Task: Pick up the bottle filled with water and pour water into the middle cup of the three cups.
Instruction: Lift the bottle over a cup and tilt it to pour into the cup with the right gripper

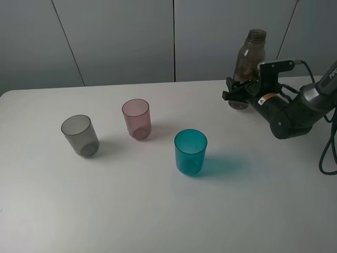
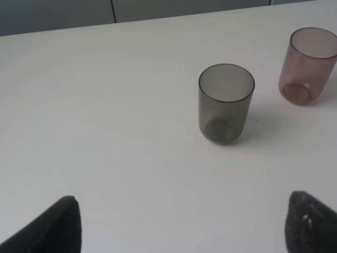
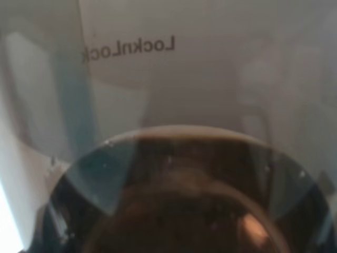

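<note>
The right gripper (image 1: 232,95) was clenched low against the upright bottle (image 1: 251,50), a true grasp not clear, while the left gripper (image 2: 184,224) was wide open near the grey cup (image 2: 225,103).

Glossy translucent plastic bottle (image 1: 249,58), middle cup (image 1: 136,118); smooth matt table (image 1: 131,211).

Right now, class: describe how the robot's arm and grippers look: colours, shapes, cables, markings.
The right arm is black with bulky rounded joints and a silver-grey band; a small orange-and-white sticker sits near its wrist, and black cables loop beside it. The right gripper is black and angular. The left gripper shows only two dark, rounded fingertips.
</note>
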Available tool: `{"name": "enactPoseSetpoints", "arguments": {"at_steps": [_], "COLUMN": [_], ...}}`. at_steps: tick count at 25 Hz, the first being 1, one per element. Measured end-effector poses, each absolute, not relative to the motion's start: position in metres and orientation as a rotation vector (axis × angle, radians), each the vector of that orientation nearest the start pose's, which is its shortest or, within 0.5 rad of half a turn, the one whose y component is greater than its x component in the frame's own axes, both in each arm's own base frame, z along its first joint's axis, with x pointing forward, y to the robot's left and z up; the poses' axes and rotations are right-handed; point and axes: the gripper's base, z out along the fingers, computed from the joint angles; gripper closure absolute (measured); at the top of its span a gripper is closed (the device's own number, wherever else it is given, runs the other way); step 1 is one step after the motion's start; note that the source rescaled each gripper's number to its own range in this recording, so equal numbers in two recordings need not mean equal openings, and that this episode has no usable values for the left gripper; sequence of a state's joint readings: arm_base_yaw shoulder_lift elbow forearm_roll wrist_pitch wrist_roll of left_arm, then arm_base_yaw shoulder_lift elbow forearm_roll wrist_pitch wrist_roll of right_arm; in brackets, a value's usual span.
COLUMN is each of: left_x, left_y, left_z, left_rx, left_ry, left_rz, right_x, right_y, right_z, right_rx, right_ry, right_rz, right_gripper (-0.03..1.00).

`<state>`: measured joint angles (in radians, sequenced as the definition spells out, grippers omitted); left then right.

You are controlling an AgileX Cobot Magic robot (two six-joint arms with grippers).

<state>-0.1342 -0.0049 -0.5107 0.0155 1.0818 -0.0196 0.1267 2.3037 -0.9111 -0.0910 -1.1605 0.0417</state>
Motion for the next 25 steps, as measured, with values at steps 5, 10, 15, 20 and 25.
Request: {"name": "enactPoseSetpoints", "arguments": {"at_steps": [5, 10, 15, 20, 25], "left_x": [-0.008, -0.008, -0.008, -0.008, -0.008], "left_y": [0.002, 0.002, 0.002, 0.002, 0.002], "left_z": [0.278, 0.278, 0.278, 0.278, 0.278], "left_rx": [0.116, 0.116, 0.116, 0.116, 0.116], "left_ry": [2.047, 2.047, 2.047, 2.047, 2.047], "left_rz": [-0.077, -0.077, -0.077, -0.077, -0.077], "right_x": [0.392, 0.394, 0.405, 0.419, 0.43], "right_y": [0.058, 0.068, 0.085, 0.106, 0.129], "right_z": [0.07, 0.093, 0.107, 0.123, 0.141], "right_rx": [-0.175, -0.288, -0.464, -0.585, -0.692], "right_ry": [1.681, 1.607, 1.517, 1.466, 1.392], "right_rz": [0.175, 0.226, 0.313, 0.384, 0.423], "right_gripper": [0.97, 0.97, 0.97, 0.97, 0.97]}}
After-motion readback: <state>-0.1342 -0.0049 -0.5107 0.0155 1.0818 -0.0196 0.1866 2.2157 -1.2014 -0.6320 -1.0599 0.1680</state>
